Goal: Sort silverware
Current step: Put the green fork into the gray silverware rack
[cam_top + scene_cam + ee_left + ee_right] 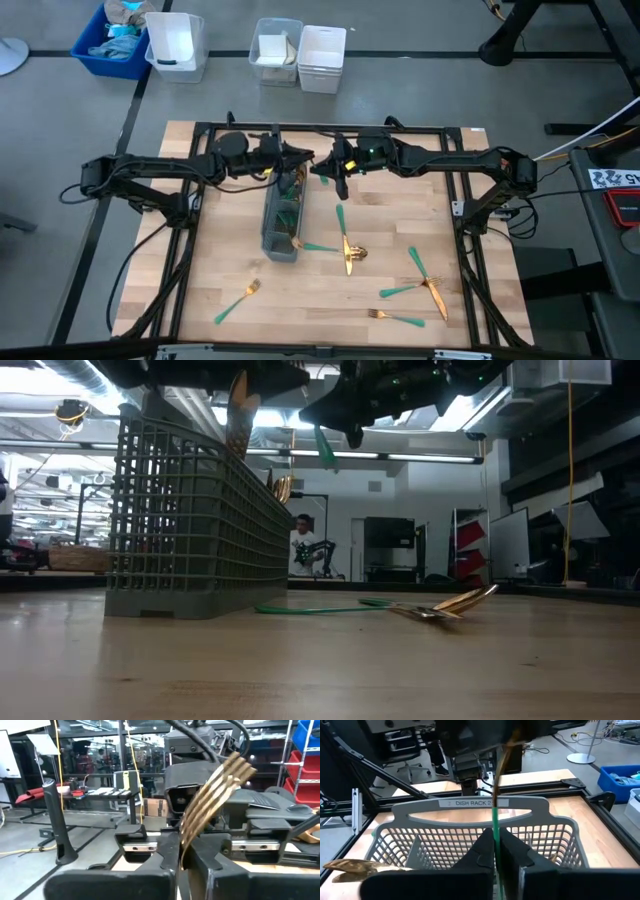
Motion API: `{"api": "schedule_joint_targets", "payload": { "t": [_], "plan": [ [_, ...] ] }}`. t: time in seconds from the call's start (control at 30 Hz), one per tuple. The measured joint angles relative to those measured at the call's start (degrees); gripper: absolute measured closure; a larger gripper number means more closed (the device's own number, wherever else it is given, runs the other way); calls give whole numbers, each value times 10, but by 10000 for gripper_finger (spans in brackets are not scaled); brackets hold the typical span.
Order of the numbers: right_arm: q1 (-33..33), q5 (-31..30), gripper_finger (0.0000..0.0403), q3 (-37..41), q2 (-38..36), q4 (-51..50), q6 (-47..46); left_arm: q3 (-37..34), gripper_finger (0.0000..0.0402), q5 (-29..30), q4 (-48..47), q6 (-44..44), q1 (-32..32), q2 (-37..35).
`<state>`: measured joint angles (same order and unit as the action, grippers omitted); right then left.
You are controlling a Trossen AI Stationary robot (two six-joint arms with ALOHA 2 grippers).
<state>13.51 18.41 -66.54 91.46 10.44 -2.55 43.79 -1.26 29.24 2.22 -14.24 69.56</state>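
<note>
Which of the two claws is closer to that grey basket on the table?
The left gripper. It hangs right over the far end of the grey basket, pinching a fork. The right gripper sits just beside that end, holding the fork's green handle.

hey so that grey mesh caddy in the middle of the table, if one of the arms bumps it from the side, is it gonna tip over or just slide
The caddy probably slides rather than tips: the low view shows a flat base resting flush on the wooden table. Its open mesh walls suggest it is light, so even a mild push could shift it. A knock high on the wall could still rock it, since it looks long and narrow from above.
</note>
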Motion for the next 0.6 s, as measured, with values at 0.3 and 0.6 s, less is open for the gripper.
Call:
{"api": "schedule_joint_targets", "payload": {
  "t": [0.3,0.6],
  "plan": [
    [1,-5,294,-1,0,4,-21,0,398,-3,-83,17,-19,-64],
    [0,13,259,0,0,-17,-38,0,400,46,-195,42,-75,-150]
  ]
}}
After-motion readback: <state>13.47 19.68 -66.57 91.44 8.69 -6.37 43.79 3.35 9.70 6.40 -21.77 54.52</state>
